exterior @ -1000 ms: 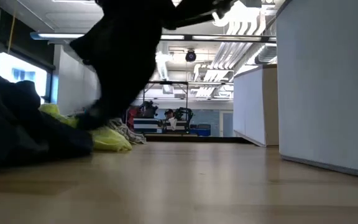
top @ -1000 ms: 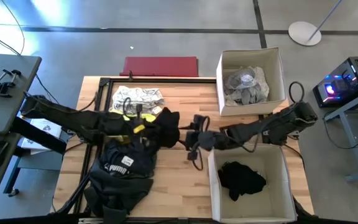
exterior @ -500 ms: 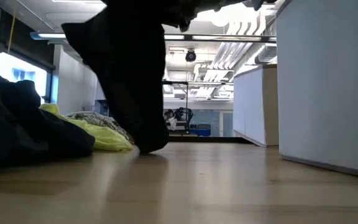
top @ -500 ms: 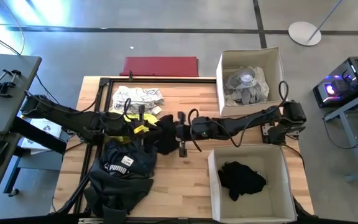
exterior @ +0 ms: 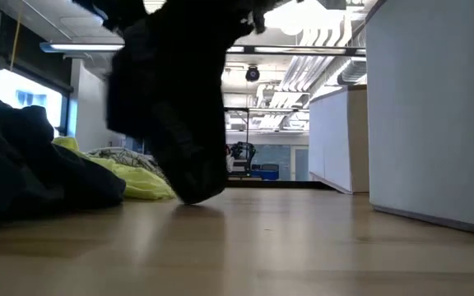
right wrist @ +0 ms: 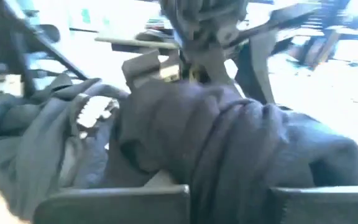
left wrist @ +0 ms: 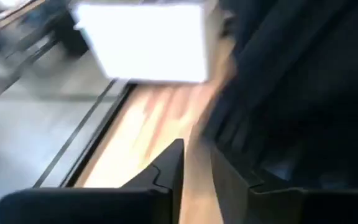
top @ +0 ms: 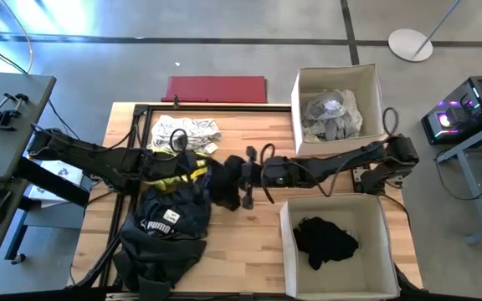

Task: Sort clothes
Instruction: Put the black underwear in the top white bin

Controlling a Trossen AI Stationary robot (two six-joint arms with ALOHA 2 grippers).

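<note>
White box (top: 288, 242), black garment (top: 325, 242) inside.

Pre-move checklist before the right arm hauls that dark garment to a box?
1. Right gripper shut on the dark garment: ok, fabric is bunched between its jaws in the right wrist view.
2. Left gripper let go of it: cannot tell, it sits right at the fabric.
3. Garment clear of the table: not ok, its low end touches the wood in the low view.
4. Near box has room: ok, one black garment inside.
5. Garment free of the Puma garment: cannot tell, they meet from above.
</note>
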